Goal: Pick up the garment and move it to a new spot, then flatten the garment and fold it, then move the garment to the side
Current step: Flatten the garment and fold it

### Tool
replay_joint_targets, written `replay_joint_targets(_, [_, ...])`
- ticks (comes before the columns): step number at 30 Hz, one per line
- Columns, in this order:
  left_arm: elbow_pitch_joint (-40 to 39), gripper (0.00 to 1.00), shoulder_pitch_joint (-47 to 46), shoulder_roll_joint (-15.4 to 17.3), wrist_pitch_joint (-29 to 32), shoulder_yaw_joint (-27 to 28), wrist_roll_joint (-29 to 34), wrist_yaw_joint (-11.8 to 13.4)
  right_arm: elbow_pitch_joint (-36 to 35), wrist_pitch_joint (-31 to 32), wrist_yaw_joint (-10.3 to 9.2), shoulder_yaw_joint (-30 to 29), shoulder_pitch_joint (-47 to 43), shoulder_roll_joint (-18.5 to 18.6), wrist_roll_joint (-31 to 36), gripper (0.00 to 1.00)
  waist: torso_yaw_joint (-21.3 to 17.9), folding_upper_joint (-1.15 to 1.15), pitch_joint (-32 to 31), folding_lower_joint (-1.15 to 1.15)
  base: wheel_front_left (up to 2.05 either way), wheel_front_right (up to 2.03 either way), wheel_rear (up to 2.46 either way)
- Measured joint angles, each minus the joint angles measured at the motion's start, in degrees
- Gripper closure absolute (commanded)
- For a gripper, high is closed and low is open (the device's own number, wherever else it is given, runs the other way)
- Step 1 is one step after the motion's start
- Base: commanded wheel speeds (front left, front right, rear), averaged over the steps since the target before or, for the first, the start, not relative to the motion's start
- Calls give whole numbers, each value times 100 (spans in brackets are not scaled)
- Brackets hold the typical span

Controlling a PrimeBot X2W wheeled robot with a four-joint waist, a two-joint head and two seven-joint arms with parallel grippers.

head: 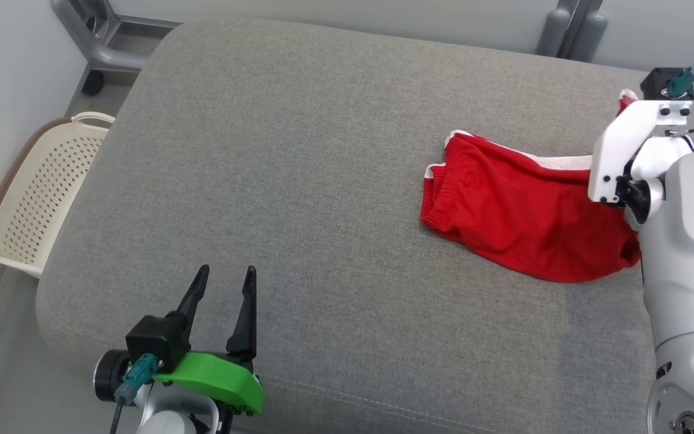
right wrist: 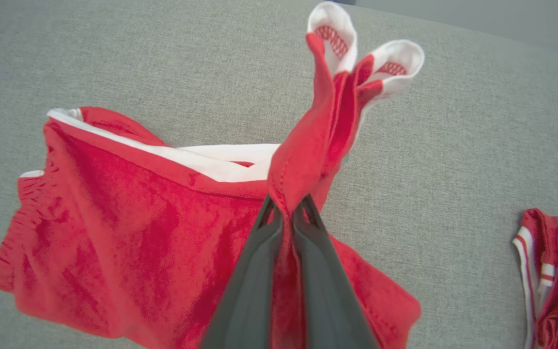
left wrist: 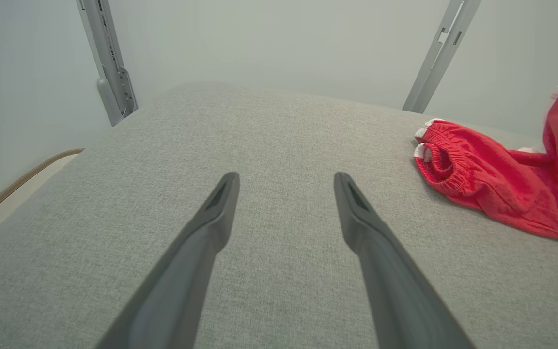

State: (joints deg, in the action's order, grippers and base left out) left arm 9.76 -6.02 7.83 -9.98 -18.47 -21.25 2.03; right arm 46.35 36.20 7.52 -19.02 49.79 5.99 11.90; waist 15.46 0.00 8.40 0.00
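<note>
Head view: right arm (head: pixel 684 241) hides the right edge of the red garment (head: pixel 522 223), crumpled at the right of the grey cushion (head: pixel 299 150). Right wrist view: right gripper (right wrist: pixel 286 206) fingers clamped on a bunched, white-trimmed fold. Left gripper (head: pixel 225 280) fingers apart, near left.

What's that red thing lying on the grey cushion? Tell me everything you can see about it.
It is a pair of red shorts in soft, slightly fuzzy-looking cloth, with white trim along the edges and a gathered elastic waistband. Most of it lies crumpled on the grey padded surface, toward the robot's right side. One part is bunched and lifted, pinched between the closed fingers of the right pincer, with white-edged ends sticking out past the grip.
</note>
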Motion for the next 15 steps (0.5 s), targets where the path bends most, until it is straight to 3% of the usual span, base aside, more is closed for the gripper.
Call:
replay_joint_targets(7, [64,0,86,-8,-1,-75,-34,-2,234,53,0,478,32,-166,-356,100,221,0,-152,0,0,0,0])
replay_joint_targets(15, [111,0,162,-46,9,-225,-41,-33,611,-48,0,417,92,-268,-359,100,604,0,-264,0,0,0,0])
